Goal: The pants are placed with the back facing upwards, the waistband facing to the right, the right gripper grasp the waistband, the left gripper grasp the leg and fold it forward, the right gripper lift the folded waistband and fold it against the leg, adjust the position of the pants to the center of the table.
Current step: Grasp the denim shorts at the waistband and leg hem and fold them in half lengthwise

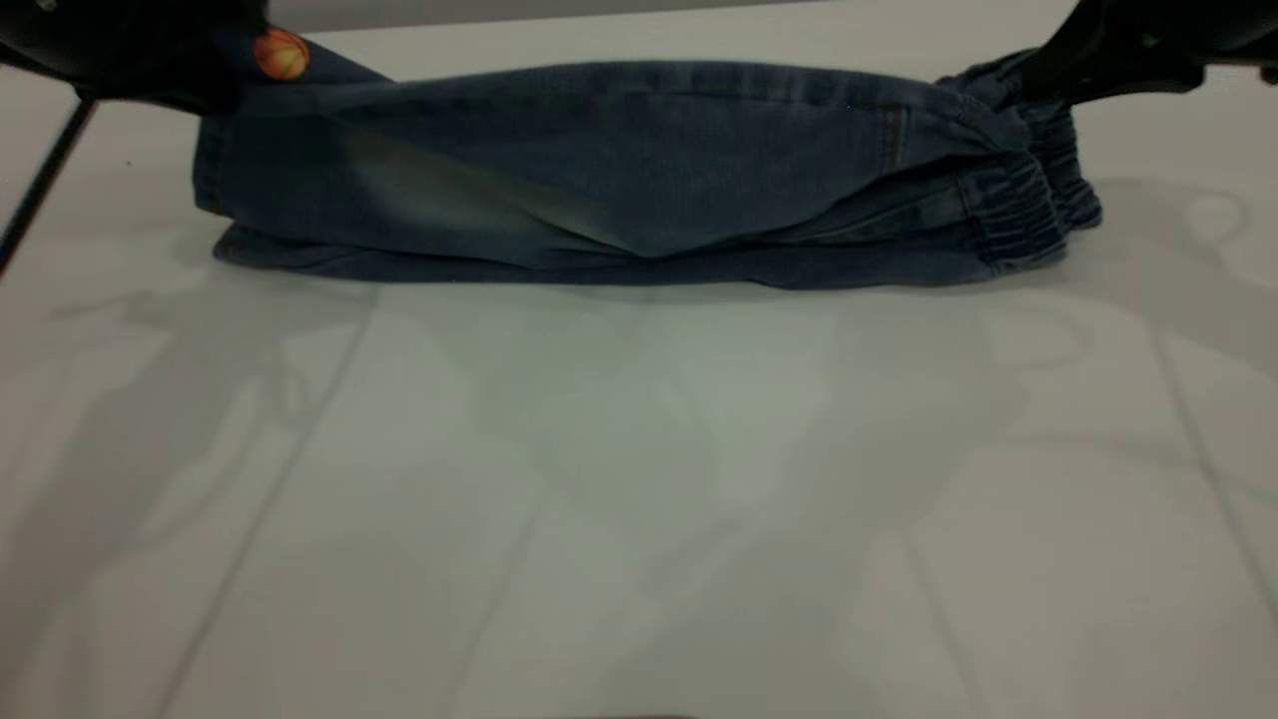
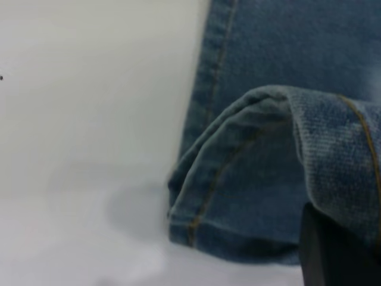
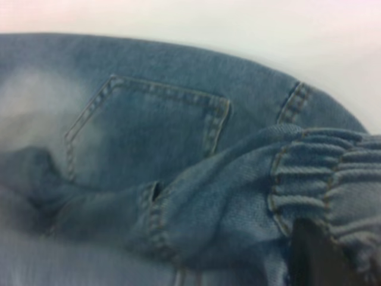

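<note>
Denim, soft and a bit heavy by the look of it: the pants (image 1: pixel 639 180) sag in the middle between the two arms, so I'd judge they will drape and slump rather than hold a crease. From where I stand, bare white table (image 1: pixel 639 499) comes first, then the pants lying lengthwise toward the far edge, partly folded along their length. At the far left the left gripper (image 1: pixel 215 75) is clenched on the leg (image 1: pixel 300 90) beside its printed orange ball (image 1: pixel 281 53), holding the hem raised. At the far right the right gripper (image 1: pixel 1008 85) pinches the gathered waistband (image 1: pixel 1028 190). That thick elastic edge and the stitched hem look like the firmest places to hold.
</note>
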Available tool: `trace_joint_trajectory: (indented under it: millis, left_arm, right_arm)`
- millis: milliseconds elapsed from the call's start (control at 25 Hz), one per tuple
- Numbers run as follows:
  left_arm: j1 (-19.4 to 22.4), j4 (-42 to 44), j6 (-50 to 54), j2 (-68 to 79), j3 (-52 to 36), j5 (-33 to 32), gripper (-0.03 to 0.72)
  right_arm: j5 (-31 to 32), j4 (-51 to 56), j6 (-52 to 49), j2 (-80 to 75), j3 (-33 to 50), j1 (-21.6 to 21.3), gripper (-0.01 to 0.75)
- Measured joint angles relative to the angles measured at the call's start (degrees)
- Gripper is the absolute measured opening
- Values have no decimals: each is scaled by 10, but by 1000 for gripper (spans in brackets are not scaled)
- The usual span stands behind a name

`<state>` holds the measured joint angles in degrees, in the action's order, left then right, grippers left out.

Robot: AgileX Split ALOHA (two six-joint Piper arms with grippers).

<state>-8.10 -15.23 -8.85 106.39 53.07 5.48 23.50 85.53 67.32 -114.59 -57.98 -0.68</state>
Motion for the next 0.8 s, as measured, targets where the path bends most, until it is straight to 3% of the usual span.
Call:
trace_joint_trajectory:
  millis: [280, 640, 800]
  left_arm:
    - [0, 37, -1, 63, 14, 109, 40]
    - [-2, 131, 1, 139, 80, 167, 40]
    - [-3, 136, 2, 159, 82, 186, 50]
  right_arm:
    - [-47, 101, 100, -37, -20, 0, 37]
    - [-87, 184, 199, -37, -39, 0, 46]
    - [-89, 186, 204, -38, -45, 0, 100]
